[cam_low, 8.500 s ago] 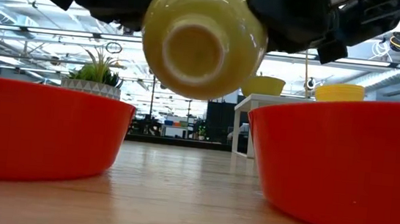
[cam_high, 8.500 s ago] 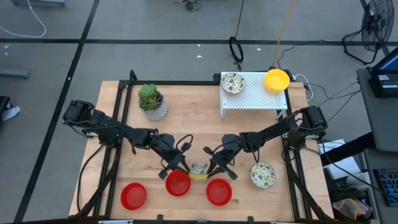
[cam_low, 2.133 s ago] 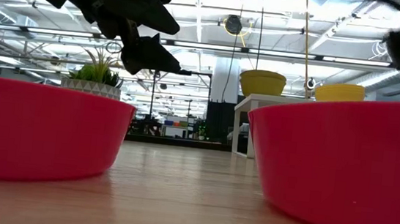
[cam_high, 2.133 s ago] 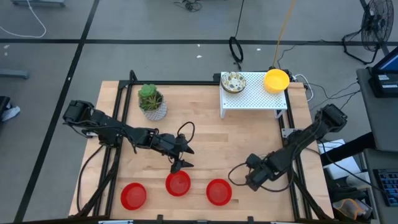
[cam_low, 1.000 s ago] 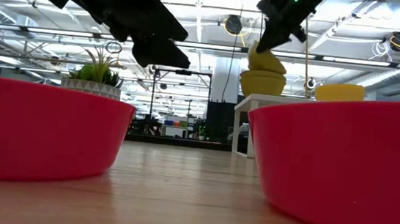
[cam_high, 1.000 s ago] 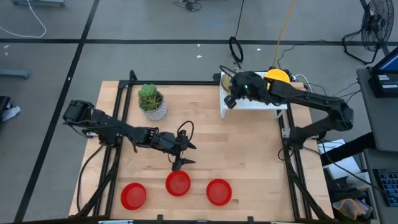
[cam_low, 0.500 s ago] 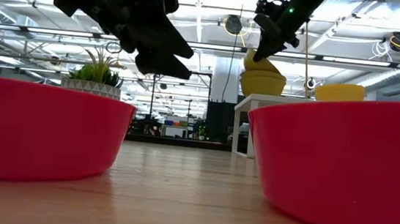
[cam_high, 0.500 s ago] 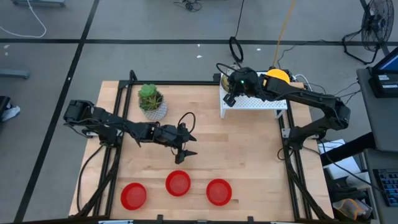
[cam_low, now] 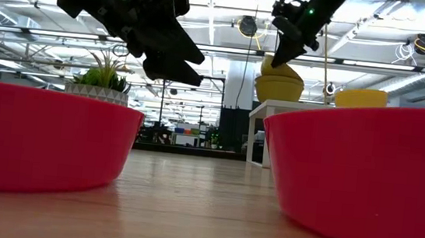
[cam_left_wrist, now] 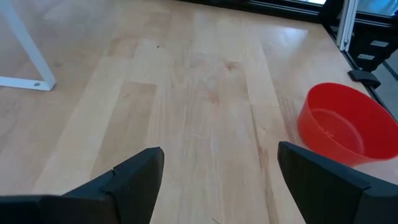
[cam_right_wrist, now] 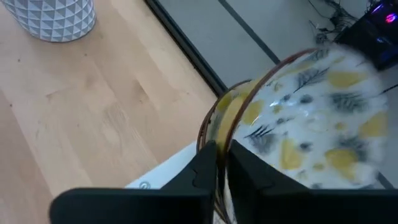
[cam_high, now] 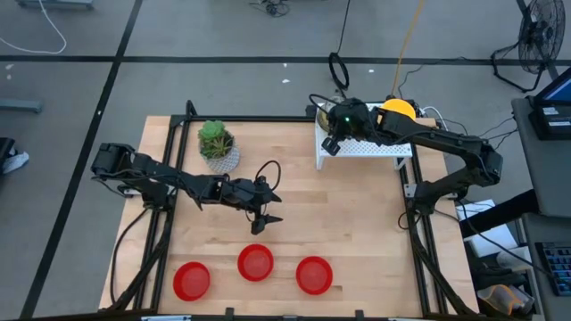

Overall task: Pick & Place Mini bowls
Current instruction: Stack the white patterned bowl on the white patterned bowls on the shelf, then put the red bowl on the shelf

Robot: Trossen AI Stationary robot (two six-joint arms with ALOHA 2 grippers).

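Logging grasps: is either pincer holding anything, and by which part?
Right pincer grips the speckled bowl by its rim, over the white shelf. Left pincer is open, holding nothing.

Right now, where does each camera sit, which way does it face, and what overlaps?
High: overhead, straight down; both arms, three red bowls.
Low: tabletop height, level across; both arms overhead.
Left wrist: down at wood past open left end effector.
Right wrist: right end effector on speckled bowl.
Shared: white rack appears in high and low.
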